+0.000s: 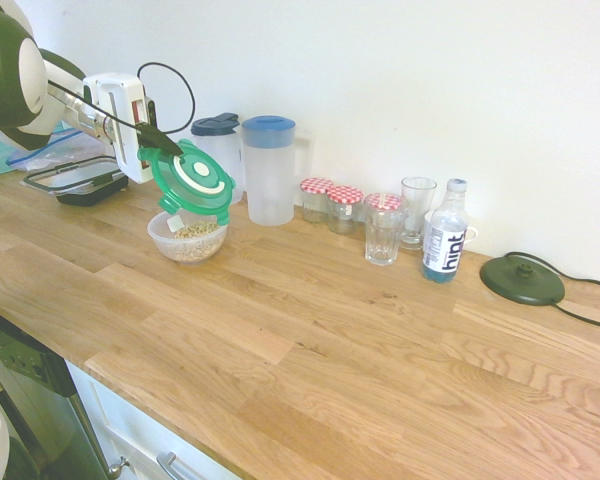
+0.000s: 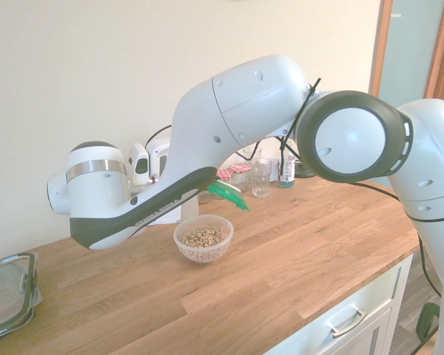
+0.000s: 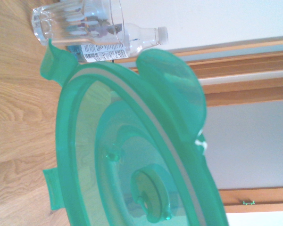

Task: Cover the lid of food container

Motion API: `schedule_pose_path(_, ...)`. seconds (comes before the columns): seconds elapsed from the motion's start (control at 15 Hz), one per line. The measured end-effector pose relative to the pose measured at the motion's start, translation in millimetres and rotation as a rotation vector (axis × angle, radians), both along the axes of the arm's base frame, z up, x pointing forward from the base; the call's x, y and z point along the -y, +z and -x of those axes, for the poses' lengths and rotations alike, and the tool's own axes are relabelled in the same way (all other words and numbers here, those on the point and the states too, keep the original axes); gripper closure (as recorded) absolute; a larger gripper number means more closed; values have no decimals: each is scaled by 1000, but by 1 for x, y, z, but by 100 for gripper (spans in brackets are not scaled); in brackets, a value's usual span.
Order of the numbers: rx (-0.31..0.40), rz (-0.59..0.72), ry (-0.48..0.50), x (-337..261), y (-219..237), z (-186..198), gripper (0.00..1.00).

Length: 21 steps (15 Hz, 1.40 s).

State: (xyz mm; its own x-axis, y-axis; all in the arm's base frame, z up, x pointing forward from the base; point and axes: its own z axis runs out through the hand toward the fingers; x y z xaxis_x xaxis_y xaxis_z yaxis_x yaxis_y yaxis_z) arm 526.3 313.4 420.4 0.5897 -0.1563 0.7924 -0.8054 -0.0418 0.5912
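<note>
Lid point(image 1: 194, 180): green, held tilted just above the bowl, positioned to come down onto its rim.
Jaws: clenched on the lid's edge.
Food container point(image 1: 188, 237): on the tabletop point(image 1: 310, 330), grain-filled, uncovered.

Water bottle point(image 1: 445, 243) label: "hint", dark letters on white.
Bottle label in wrist view point(image 3: 103, 51): fine print, too small to read.
</note>
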Motion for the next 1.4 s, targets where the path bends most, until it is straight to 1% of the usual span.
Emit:
schedule_pose_path(0.53,-10,38,8,-25,-35,-5,100)
schedule_pose_path(1.07,-17,41,3,-35,-51,-10,100)
schedule_pose_path(1.13,-17,40,4,-36,-50,-9,0)
schedule_pose_path(1.4,-33,24,10,-42,-52,-6,0)
